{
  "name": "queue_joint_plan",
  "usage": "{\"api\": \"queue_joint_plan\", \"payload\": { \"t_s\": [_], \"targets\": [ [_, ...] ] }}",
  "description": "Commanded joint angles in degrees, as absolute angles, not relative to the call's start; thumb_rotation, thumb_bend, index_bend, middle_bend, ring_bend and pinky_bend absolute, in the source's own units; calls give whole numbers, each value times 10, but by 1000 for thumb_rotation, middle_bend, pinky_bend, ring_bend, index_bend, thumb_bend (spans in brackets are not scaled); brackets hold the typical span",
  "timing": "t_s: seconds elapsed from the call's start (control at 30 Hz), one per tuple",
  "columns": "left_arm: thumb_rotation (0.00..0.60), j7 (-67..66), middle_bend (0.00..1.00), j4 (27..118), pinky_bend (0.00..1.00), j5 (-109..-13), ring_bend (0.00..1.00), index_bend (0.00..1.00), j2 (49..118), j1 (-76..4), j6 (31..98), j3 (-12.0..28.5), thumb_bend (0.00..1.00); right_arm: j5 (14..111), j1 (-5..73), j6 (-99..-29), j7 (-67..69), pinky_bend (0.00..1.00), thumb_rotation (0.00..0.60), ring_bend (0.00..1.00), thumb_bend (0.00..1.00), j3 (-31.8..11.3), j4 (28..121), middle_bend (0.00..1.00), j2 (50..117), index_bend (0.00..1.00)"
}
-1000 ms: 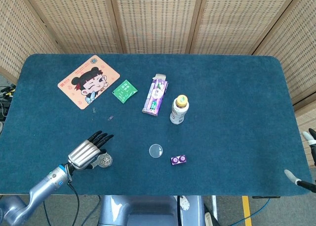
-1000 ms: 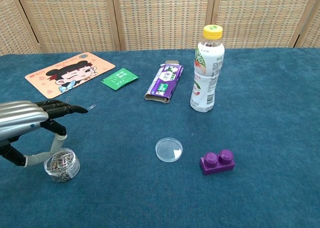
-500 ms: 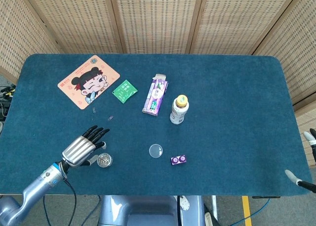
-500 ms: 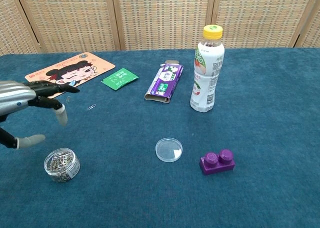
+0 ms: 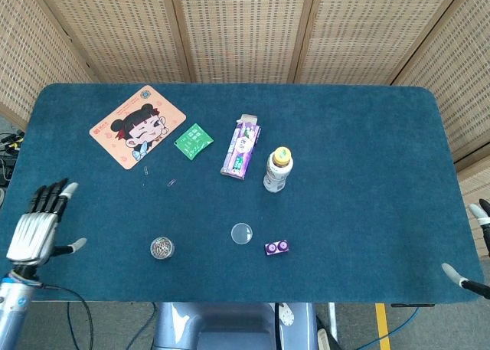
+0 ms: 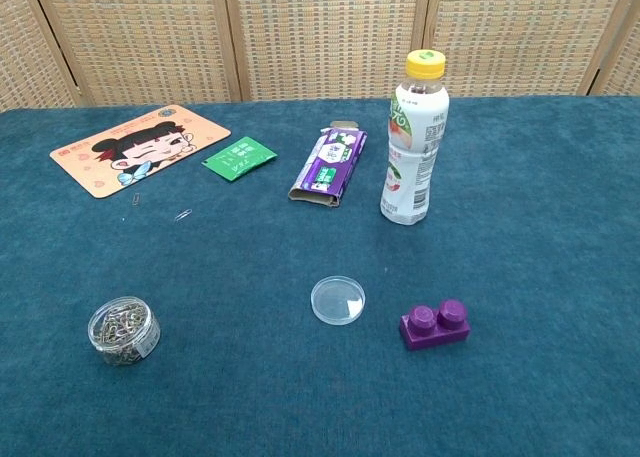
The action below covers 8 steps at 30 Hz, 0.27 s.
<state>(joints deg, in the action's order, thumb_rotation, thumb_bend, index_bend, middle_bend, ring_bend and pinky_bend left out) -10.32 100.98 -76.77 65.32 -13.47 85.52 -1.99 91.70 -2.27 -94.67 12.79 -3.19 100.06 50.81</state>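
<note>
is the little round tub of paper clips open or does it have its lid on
Open. The tub of paper clips shows clips heaped to its uncovered rim, and a clear round lid lies apart on the table.

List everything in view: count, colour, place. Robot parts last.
table: 1, dark blue cloth top, fills both views
cartoon mat: 1, orange with a girl's face, far left
green packet: 1, green, right of the mat
purple box: 1, purple and white, lying flat near centre
bottle: 1, white label, yellow cap, upright right of the box
loose paper clips: at least 2, small, below the mat and packet
jar of clips: 1, clear, no lid on it, near left
clear lid: 1, transparent disc, flat, near centre
toy brick: 1, purple, right of the lid
left hand: 1, silver and black, fingers spread, holds nothing, table's left edge; head view only
right hand: only fingertips at the right border, state unclear
</note>
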Motion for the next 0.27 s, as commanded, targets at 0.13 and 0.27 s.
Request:
{"api": "queue_joint_plan", "payload": {
  "t_s": [0.13, 0.27],
  "targets": [
    [600, -94, 0, 1016, 0, -749, 0, 0, 634, -90, 884, -17, 0, 921, -25, -953, 117, 0, 600, 0, 0, -31, 1000, 0, 512, 37],
    [600, -83, 0, 994, 0, -756, 0, 0, 638, -88, 876, -12, 0, 920, -27, -957, 107, 0, 600, 0, 0, -32, 1002, 0, 516, 37]
  ]
}}
